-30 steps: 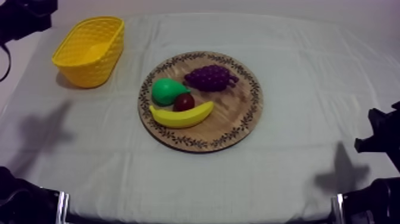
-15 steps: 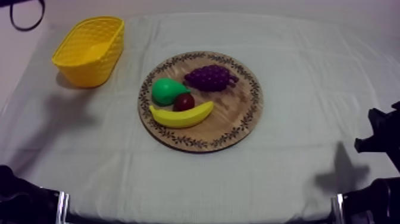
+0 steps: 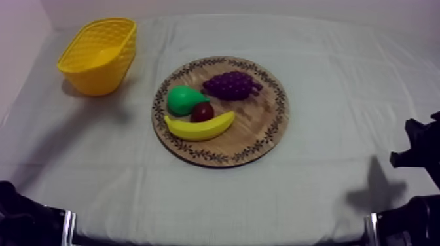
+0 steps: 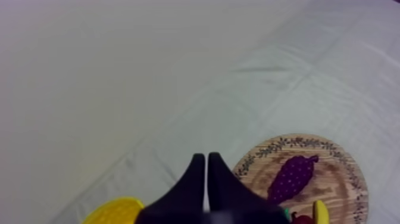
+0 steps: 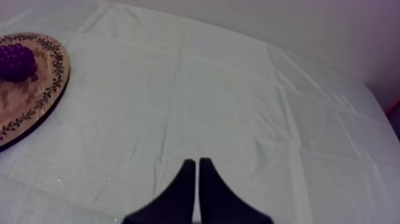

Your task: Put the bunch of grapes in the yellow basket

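The purple bunch of grapes (image 3: 231, 85) lies on the far part of the round wooden board (image 3: 272, 127), behind a green pear (image 3: 183, 99), a small red fruit (image 3: 202, 112) and a banana (image 3: 200, 126). The yellow basket (image 3: 108, 70) stands at the far left with nothing in it. My left gripper (image 4: 206, 158) is shut on nothing, held high above the table between the basket (image 4: 113, 211) and the grapes (image 4: 293, 177). My right gripper (image 5: 197, 162) is shut too, well above bare cloth to the right of the board (image 5: 36, 101), with the grapes (image 5: 16, 61) far from it.
My right arm (image 3: 419, 149) rests at the table's right edge. Bare cloth lies all round the board, with wide room between it and the basket. The table's far edge runs just behind the basket.
The left arm, seen at the upper left of the top view a second ago, has risen out of that view. Its shadow has slid toward the basket. Fruit and right arm are unmoved.
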